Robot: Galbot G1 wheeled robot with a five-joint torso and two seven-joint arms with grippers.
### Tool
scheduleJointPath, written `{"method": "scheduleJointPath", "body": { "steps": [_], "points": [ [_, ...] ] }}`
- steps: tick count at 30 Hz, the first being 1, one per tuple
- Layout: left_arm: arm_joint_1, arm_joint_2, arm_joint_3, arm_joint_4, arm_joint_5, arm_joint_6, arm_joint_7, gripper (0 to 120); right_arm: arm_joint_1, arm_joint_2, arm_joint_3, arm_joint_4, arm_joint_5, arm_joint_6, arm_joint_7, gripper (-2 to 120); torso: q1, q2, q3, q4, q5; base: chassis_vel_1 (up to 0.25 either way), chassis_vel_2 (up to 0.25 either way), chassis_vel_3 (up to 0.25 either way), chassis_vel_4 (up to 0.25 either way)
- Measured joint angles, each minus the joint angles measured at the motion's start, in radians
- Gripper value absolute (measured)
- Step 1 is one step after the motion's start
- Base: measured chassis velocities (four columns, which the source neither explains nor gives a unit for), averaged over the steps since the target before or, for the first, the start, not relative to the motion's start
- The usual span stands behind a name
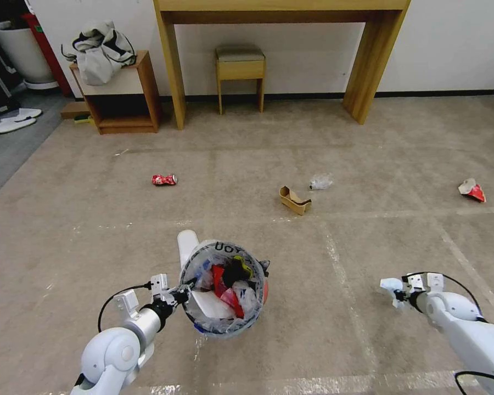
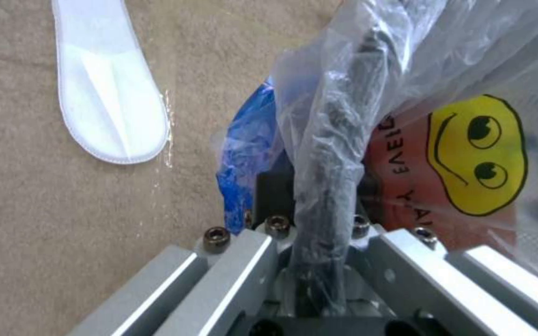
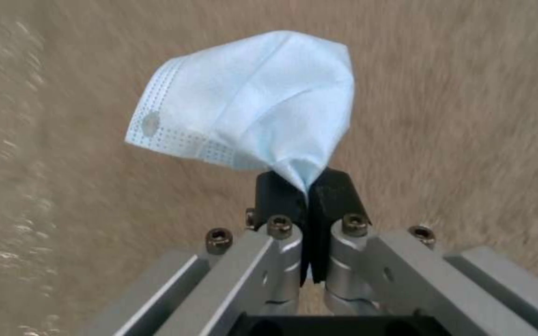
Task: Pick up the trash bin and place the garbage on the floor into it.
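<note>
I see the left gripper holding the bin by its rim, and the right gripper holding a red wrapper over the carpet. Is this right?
One thing is wrong. The right gripper is shut on the blue mask, not a red wrapper; the right wrist view shows this. The red wrapper lies on the carpet ahead. The left gripper does hold the bin by its rim.

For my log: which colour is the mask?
Light blue mask; right wrist view shows it best.
</note>
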Motion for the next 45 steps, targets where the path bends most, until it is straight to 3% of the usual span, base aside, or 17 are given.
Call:
{"method": "scheduleJointPath", "body": {
  "steps": [6, 10, 16, 18, 19, 22, 28, 39, 45],
  "points": [
    [0.003, 0.000, -0.016, -0.009, -0.004, 0.001, -0.001, 0, -0.042, -0.057, 0.035, 0.187, 0.060, 0.008, 0.045, 0, 0.000, 0.000, 0.000, -0.0002, -0.0008, 0.000, 0.000, 0.000, 0.000],
    [0.015, 0.000, -0.038, -0.022, -0.011, 0.000, -0.002, 0, -0.060, -0.080, 0.055, 0.323, 0.078, 0.013, 0.057, 0, 0.000, 0.000, 0.000, 0.0010, 0.0000, 0.000, 0.000, 0.000, 0.000],
    [0.015, 0.007, -0.043, -0.035, -0.028, 0.002, -0.016, 0, -0.117, -0.087, 0.145, 0.504, 0.083, 0.044, 0.059, 0, 0.000, 0.000, 0.000, -0.0001, 0.0000, 0.000, 0.000, 0.000, 0.000],
    [0.011, 0.015, -0.042, -0.044, -0.048, 0.011, -0.032, 0, -0.162, -0.074, 0.206, 0.617, 0.076, 0.129, 0.000, 0, 0.000, 0.000, 0.000, 0.0001, -0.0004, 0.000, 0.000, 0.000, 0.000],
    [0.011, 0.015, -0.042, -0.044, -0.048, 0.011, -0.032, 0, -0.162, -0.074, 0.206, 0.617, 0.076, 0.129, 0.000, 0, 0.000, 0.000, 0.000, 0.0001, -0.0004, 0.000, 0.000, 0.000, 0.000],
    [0.012, 0.028, -0.036, -0.057, -0.070, 0.026, -0.049, 0, -0.220, -0.055, 0.253, 0.753, 0.080, 0.256, -0.138, 0, 0.000, 0.000, 0.000, 0.0001, -0.0003, 0.000, 0.000, 0.000, 0.000],
    [0.027, 0.041, -0.028, -0.068, -0.074, 0.049, -0.064, 0, -0.243, -0.023, 0.234, 0.915, 0.164, 0.406, -0.282, 0, 0.000, 0.000, 0.000, 0.0003, -0.0002, 0.000, 0.000, 0.000, 0.000],
    [0.020, 0.043, -0.001, -0.077, -0.088, 0.077, -0.114, 0, -0.195, -0.040, 0.118, 1.159, 0.281, 0.449, -0.409, 0, 0.000, 0.000, 0.000, 0.0002, -0.0003, 0.000, 0.000, 0.000, 0.000],
    [0.015, 0.039, 0.013, -0.082, -0.093, 0.087, -0.138, 0, -0.211, -0.044, 0.061, 1.193, 0.252, 0.434, -0.473, 0, 0.000, 0.000, 0.000, 0.0001, -0.0001, 0.000, 0.000, 0.000, 0.000]
  ]
}}
